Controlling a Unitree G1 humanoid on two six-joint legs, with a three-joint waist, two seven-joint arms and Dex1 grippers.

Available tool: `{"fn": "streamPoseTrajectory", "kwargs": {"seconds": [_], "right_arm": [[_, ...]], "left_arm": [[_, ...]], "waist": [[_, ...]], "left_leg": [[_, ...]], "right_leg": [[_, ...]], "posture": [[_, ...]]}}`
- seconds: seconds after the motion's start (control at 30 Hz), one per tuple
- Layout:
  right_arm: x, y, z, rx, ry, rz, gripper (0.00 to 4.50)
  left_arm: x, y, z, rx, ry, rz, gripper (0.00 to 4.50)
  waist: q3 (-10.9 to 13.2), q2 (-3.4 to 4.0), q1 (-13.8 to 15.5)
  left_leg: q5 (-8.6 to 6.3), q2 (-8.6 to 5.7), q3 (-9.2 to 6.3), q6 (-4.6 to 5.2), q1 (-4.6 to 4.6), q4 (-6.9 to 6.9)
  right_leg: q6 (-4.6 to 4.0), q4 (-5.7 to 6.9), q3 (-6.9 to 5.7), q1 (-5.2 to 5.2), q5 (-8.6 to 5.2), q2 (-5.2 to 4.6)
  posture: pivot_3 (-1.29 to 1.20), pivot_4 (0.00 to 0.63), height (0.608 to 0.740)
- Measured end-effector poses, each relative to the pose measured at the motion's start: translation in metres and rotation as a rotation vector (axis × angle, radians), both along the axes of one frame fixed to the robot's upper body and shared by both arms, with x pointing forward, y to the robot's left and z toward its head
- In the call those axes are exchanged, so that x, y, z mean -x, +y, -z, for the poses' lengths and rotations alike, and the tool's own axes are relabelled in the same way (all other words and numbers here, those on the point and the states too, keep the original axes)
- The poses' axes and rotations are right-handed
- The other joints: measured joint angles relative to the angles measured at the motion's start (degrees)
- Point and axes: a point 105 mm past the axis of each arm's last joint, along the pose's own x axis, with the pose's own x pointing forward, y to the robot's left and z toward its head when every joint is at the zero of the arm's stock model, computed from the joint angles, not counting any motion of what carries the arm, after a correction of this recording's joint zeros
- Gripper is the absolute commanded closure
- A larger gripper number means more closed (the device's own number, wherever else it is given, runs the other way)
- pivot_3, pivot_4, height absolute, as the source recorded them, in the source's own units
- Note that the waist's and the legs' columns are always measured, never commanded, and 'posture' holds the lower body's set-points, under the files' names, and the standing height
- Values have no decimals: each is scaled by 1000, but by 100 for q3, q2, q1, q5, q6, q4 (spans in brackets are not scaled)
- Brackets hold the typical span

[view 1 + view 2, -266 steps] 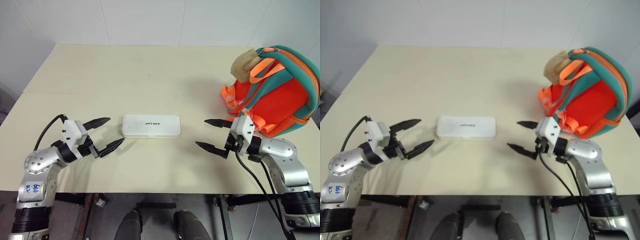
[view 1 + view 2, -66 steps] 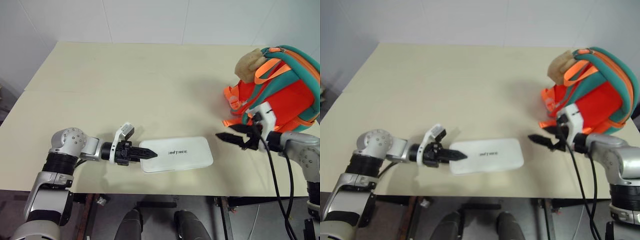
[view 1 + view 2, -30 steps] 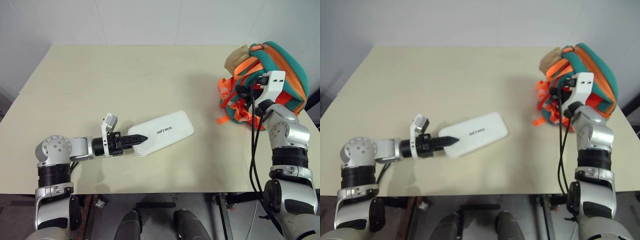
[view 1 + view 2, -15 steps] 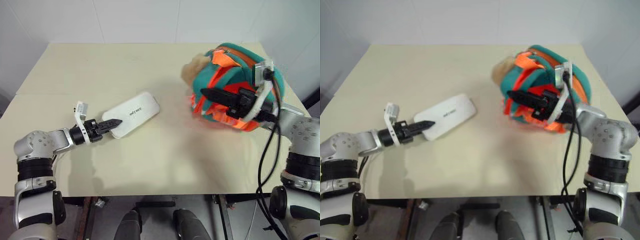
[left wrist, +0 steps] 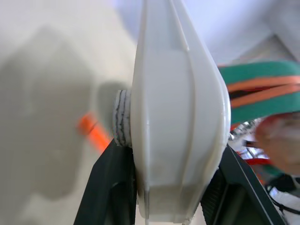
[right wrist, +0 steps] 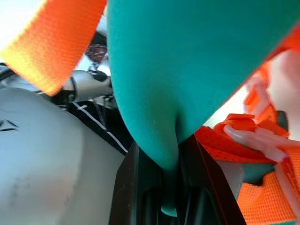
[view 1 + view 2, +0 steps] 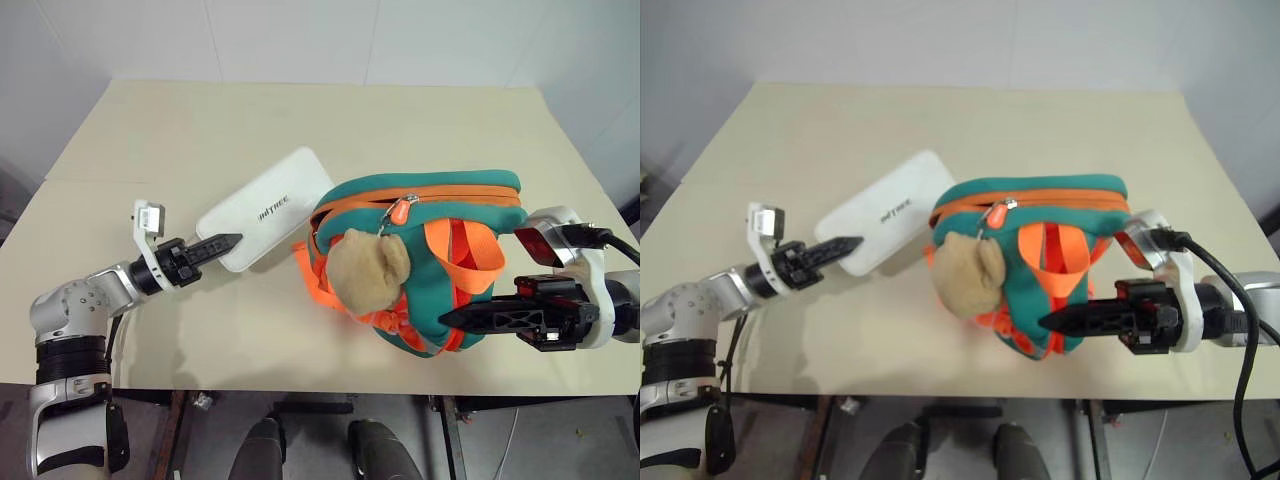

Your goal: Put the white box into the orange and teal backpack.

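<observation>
The white box (image 7: pixel 265 207) hangs tilted above the table, and my left gripper (image 7: pixel 226 241) is shut on its near end. In the left wrist view the white box (image 5: pixel 178 117) sits edge-on between the two black fingers (image 5: pixel 110 187). The orange and teal backpack (image 7: pixel 425 205) is at the centre front, zipper side up, its tan plush toy (image 7: pixel 366 268) hanging toward me. The box's far corner almost meets the backpack's left side. My right gripper (image 7: pixel 447 320) is shut on the backpack's lower teal fabric (image 6: pixel 187 61), pointing left.
The cream table (image 7: pixel 300 120) stretches bare behind the box and backpack. Its front edge (image 7: pixel 300 385) runs just below both grippers. White walls stand behind the table's far side.
My right gripper has drawn the backpack back toward me and to the left, turning it zipper side up. The left gripper has closed on the box and rolled.
</observation>
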Motion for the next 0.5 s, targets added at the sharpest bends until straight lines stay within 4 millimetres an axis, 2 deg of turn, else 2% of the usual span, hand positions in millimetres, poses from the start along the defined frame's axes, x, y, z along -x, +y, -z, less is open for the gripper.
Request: {"fn": "streamPoseTrajectory", "kwargs": {"seconds": [0.1, 0.23, 0.4, 0.5], "right_arm": [[-15, 0, 0, -10, -41, 27, 4479], [-22, 3, 8, 0, -47, 16, 4479], [-30, 3, 16, 1, -57, 13, 4479], [-35, 4, 18, 2, -68, 10, 4479]], "left_arm": [[9, -2, -20, 22, -96, 11, 3223], [22, 6, -46, 34, -206, -10, 3223], [35, 19, -70, 43, -290, -54, 3223], [44, 16, -78, 31, -309, -22, 3223]], "waist": [[1, -1, -25], [1, -1, 8], [1, -1, 10], [3, -5, 4]], "left_leg": [[0, 4, 8, 0, 6, 1], [-1, 4, 6, -3, 4, -1], [-4, 3, 7, -2, 4, 1], [-4, 3, 6, -3, 4, 6]], "right_leg": [[0, 1, 7, 0, 7, 7], [2, 0, 6, -1, 5, 6], [4, -1, 7, -1, 3, 5], [4, 2, 7, 0, 4, 7]], "posture": [[0, 150, 740], [0, 150, 740], [0, 150, 740], [0, 150, 740]]}}
